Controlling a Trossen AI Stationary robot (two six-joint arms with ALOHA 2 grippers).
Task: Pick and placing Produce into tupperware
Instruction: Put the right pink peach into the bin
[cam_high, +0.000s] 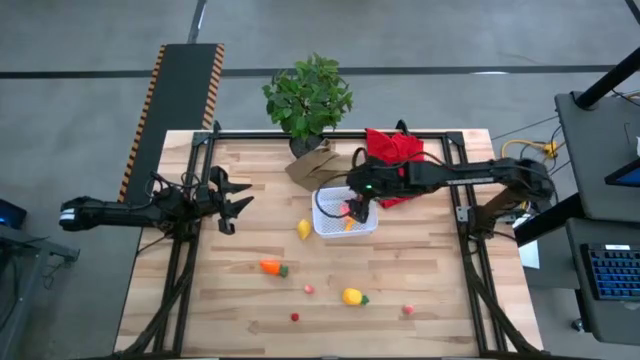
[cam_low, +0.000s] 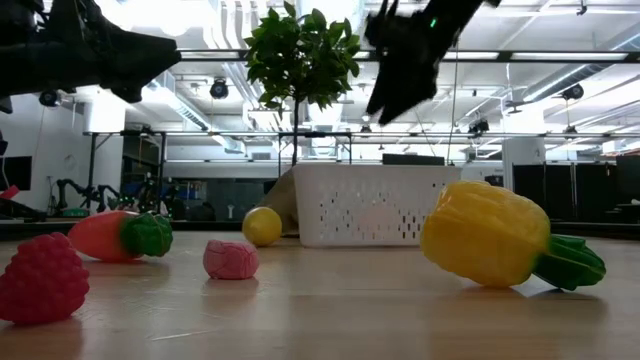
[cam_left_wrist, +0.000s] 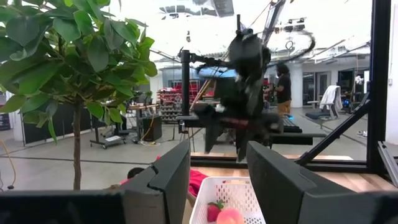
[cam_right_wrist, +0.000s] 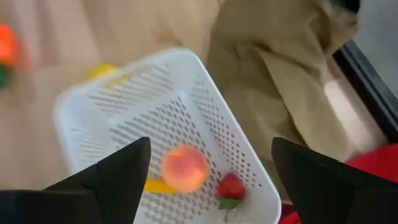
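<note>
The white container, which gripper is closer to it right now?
Right. The right gripper hangs open directly over the white container; the left gripper waits well off to its side, near the table's left edge.

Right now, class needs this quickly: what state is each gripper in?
Left gripper: open, holding nothing, out at the table's left side.
Right gripper: open, empty, above the white perforated plastic container.

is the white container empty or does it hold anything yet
Not empty: the white container holds a peach, a strawberry and a yellow piece.
</note>
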